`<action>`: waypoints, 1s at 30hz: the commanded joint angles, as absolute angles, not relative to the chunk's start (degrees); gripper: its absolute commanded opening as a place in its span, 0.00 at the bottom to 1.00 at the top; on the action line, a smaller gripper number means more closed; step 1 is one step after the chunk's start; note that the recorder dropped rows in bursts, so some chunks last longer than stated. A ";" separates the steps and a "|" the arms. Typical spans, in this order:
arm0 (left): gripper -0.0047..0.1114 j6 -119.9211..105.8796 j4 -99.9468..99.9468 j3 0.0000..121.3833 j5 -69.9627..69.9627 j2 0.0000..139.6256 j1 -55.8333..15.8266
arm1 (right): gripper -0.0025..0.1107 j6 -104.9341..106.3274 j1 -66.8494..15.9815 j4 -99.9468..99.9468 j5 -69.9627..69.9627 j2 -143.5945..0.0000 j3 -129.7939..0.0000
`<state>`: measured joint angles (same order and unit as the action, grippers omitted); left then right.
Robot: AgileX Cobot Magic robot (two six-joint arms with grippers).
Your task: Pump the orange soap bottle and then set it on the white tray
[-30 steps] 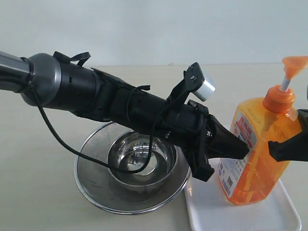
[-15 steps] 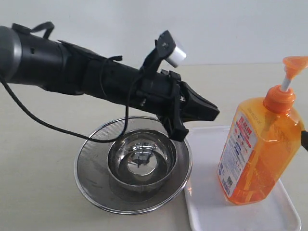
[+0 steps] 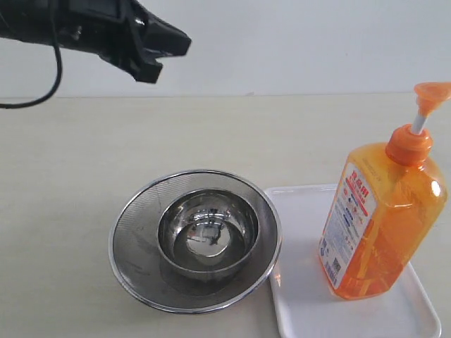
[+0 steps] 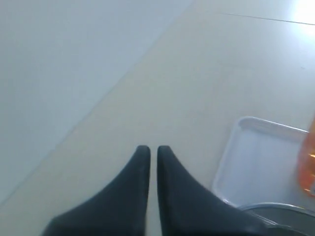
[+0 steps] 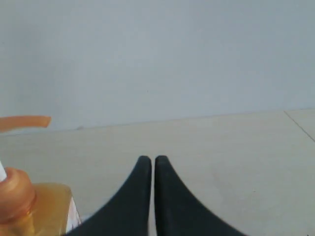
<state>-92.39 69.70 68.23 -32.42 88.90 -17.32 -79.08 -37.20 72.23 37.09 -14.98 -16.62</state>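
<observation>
The orange soap bottle (image 3: pixel 384 211) stands upright on the white tray (image 3: pixel 303 296) at the front right, its pump head (image 3: pixel 431 93) raised. Nothing touches it. My left gripper (image 3: pixel 184 42) is high at the upper left of the exterior view, far from the bottle, shut with nothing between its fingers. The left wrist view shows the left gripper (image 4: pixel 153 148) above bare table, with the tray (image 4: pixel 256 162) and a sliver of the bottle (image 4: pixel 307 162) at the edge. My right gripper (image 5: pixel 150 159) is shut and empty, with the bottle (image 5: pixel 29 206) off to one side; it is outside the exterior view.
A round steel mesh strainer (image 3: pixel 137 246) holding a steel bowl (image 3: pixel 208 236) sits beside the tray, touching its left rim. A pale wall runs behind the beige table.
My left arm has lifted and drawn back from beside the bottle to the upper left. The right gripper, which was at the bottle's right side, has left the exterior view. The bottle has stayed put.
</observation>
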 commanded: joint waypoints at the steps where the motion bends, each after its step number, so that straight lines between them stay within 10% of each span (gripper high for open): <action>1: 0.08 -90.77 69.50 68.50 -28.39 86.47 -15.61 | 0.02 -78.46 -37.19 72.58 38.90 -11.28 -16.63; 23: 0.08 -90.77 69.50 68.50 -28.21 86.49 -15.61 | 0.02 -69.66 -37.19 39.79 43.35 -11.11 -22.16; 30: 0.08 -90.77 69.50 68.50 -28.21 86.49 -15.61 | 0.02 -22.37 -37.19 26.28 28.89 -11.11 -24.84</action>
<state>-91.19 69.25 68.23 -28.06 86.96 -15.74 -41.44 -37.20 35.01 33.72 -11.47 -23.94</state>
